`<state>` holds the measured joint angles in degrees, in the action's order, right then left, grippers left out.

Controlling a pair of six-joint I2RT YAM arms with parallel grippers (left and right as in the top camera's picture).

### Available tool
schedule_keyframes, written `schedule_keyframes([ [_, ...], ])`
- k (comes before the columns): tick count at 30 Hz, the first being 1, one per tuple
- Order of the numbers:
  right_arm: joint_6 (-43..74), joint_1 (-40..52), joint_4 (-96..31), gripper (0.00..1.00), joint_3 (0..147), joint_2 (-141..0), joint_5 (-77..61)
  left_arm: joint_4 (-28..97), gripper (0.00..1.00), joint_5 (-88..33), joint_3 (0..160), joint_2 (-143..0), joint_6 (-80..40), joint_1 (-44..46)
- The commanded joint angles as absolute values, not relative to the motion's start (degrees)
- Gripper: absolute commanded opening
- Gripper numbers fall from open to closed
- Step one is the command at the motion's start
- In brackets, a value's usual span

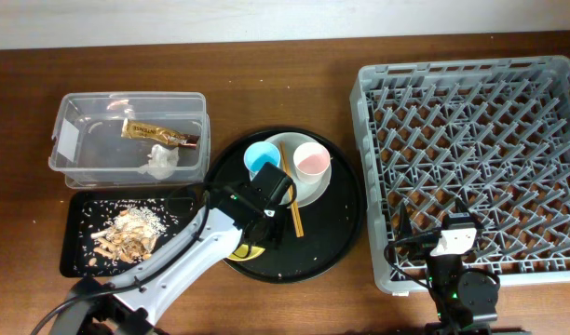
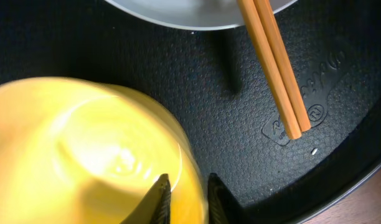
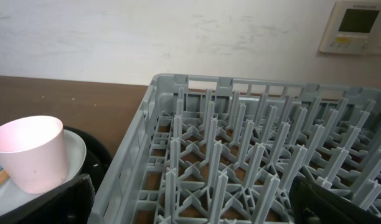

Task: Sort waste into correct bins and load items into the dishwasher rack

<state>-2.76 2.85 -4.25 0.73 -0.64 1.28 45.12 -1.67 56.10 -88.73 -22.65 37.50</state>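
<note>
My left gripper (image 1: 255, 240) (image 2: 185, 180) is opening at the rim of the yellow bowl (image 1: 243, 251) (image 2: 84, 143), one finger inside and one outside. The wooden chopsticks (image 1: 290, 200) (image 2: 274, 68) lie across the white plate (image 1: 320, 189) (image 2: 197, 12), which holds the blue cup (image 1: 261, 158) and the pink cup (image 1: 311, 161) (image 3: 32, 152). My right gripper (image 1: 432, 221) (image 3: 190, 205) is open and empty over the front-left corner of the grey rack (image 1: 471, 149) (image 3: 240, 143). The wrapper (image 1: 159, 133) and tissue (image 1: 159, 163) lie in the clear box (image 1: 71, 116). Food scraps (image 1: 127, 233) lie in the black rectangular tray (image 1: 75, 209).
The bowl, plate and cups all sit on a large round black tray (image 1: 341, 223) (image 2: 240, 137) between the bins and the rack. The rack has nothing in it. A pale wall runs behind the table.
</note>
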Motion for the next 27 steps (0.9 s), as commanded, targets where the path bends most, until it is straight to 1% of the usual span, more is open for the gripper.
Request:
schedule_keyframes([
  [1, -2.26, 2.59, -4.49, 0.98, 0.32, -0.47, 1.80, 44.01, 0.35, -1.06, 57.17, -89.34, -22.92, 37.71],
  [3, -2.26, 2.59, -4.49, 0.98, 0.32, -0.47, 1.80, 43.90, 0.37, -0.84, 58.06, -89.34, -22.90, 37.69],
  [7, -2.26, 2.59, -4.49, 0.98, 0.32, -0.47, 1.80, 48.21, 0.37, 6.68, 69.47, -89.01, -22.87, 37.23],
  [10, -2.28, 2.59, -4.49, 0.99, 0.32, -0.47, 1.80, 47.09, 0.37, 11.62, 74.74, -89.03, -22.90, 34.54],
  [12, -2.26, 2.59, -4.49, 0.98, 0.32, -0.47, 1.80, 46.63, 0.39, 11.18, 74.74, -89.03, -22.90, 32.23],
  [13, -2.26, 2.59, -4.49, 0.99, 0.32, -0.47, 1.80, 47.37, 0.48, 10.74, 74.74, -89.03, -22.90, 31.11],
  [14, -2.26, 2.59, -4.49, 0.98, 0.32, -0.47, 1.80, 47.79, 0.59, 10.79, 74.74, -89.03, -22.87, 30.61],
  [15, -2.26, 2.59, -4.49, 0.98, 0.32, -0.47, 1.80, 48.31, 0.66, 10.83, 74.74, -89.03, -22.87, 30.17],
  [16, -2.26, 2.59, -4.49, 0.98, 0.32, -0.47, 1.80, 48.51, 0.96, 10.85, 74.74, -89.03, -22.87, 30.20],
  [17, -2.28, 2.59, -4.49, 0.98, 0.32, -0.47, 1.80, 48.47, 0.99, 10.81, 74.74, -89.03, -22.90, 30.20],
  [25, -2.28, 2.59, -4.49, 0.98, 0.32, -0.47, 1.80, 48.49, 0.99, 10.79, 74.74, -89.03, -22.90, 30.20],
  [27, -2.28, 2.59, -4.49, 0.98, 0.32, -0.47, 1.80, 46.87, 1.00, 9.10, 74.74, -89.03, -23.31, 30.22],
])
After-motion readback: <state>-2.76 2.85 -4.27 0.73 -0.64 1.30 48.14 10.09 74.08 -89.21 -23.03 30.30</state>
